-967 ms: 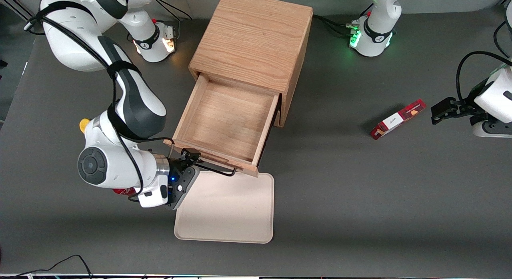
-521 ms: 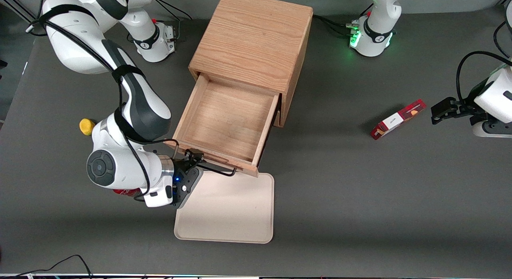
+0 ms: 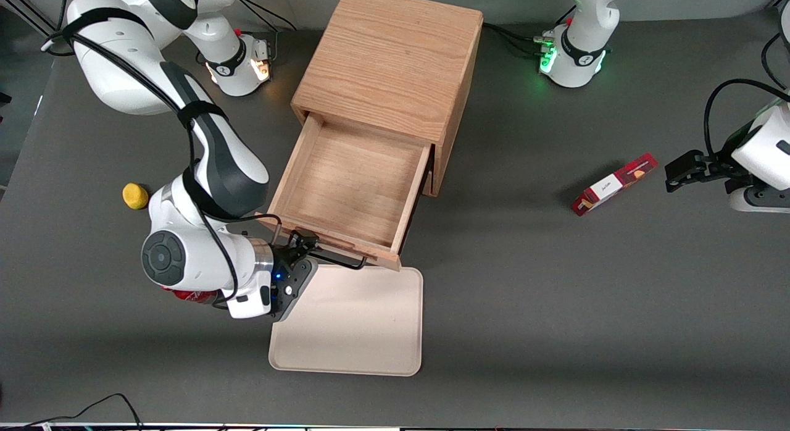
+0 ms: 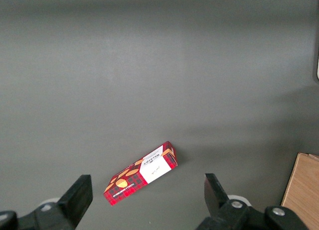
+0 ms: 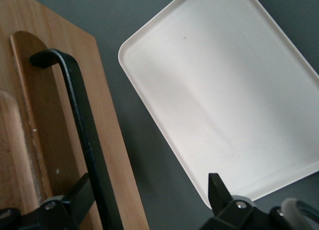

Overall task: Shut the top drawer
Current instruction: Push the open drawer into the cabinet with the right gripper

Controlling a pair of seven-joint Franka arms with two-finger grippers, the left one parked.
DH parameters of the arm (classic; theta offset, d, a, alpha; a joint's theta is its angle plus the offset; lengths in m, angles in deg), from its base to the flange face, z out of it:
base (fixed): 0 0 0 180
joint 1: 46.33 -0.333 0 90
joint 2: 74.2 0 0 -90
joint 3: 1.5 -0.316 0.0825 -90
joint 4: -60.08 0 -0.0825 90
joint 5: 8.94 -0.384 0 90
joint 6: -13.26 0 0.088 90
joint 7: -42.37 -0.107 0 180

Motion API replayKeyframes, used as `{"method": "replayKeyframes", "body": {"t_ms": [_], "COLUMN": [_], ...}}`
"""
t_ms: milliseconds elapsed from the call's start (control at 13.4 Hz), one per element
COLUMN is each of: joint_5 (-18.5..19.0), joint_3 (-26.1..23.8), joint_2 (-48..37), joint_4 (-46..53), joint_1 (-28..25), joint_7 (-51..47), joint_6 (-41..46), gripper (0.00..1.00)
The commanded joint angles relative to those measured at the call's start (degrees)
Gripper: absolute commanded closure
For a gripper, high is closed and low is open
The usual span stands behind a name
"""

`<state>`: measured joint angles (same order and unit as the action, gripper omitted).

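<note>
The top drawer (image 3: pixel 352 184) stands pulled far out of the light oak cabinet (image 3: pixel 395 60), and nothing lies in it. Its front panel (image 5: pixel 107 140) carries a black wire handle (image 3: pixel 336 259). My right gripper (image 3: pixel 303 253) sits at the end of that panel toward the working arm, in front of the drawer. It is open, its fingers spread wide. In the right wrist view the handle (image 5: pixel 79 115) runs between the fingers of the gripper (image 5: pixel 149 192), close against one fingertip (image 5: pixel 75 197). The other fingertip (image 5: pixel 219 192) hangs over the edge of the tray.
A cream tray (image 3: pixel 352 323) lies on the table just in front of the drawer, nearer the front camera. A small yellow object (image 3: pixel 134 195) sits beside the working arm, and a red thing (image 3: pixel 185 295) shows under its wrist. A red box (image 3: pixel 614 184) lies toward the parked arm's end.
My right arm has come down slightly, keeping the open gripper at the handle. The drawer front has edged very slightly toward the cabinet.
</note>
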<state>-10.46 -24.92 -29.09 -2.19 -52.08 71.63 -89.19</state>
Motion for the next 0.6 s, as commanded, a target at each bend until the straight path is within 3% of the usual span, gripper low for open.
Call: {"method": "replayKeyframes", "body": {"t_ms": [0, 521], "joint_5": [-0.94, -0.94], "joint_3": [0.21, -0.14], "joint_2": [-5.72, -13.72], "joint_4": [-8.55, -21.21], "joint_1": [-0.23, -1.37], "joint_7": [-1.75, -3.85], "joint_6": [-3.45, -9.43], "gripper": [0.0, 0.0]}}
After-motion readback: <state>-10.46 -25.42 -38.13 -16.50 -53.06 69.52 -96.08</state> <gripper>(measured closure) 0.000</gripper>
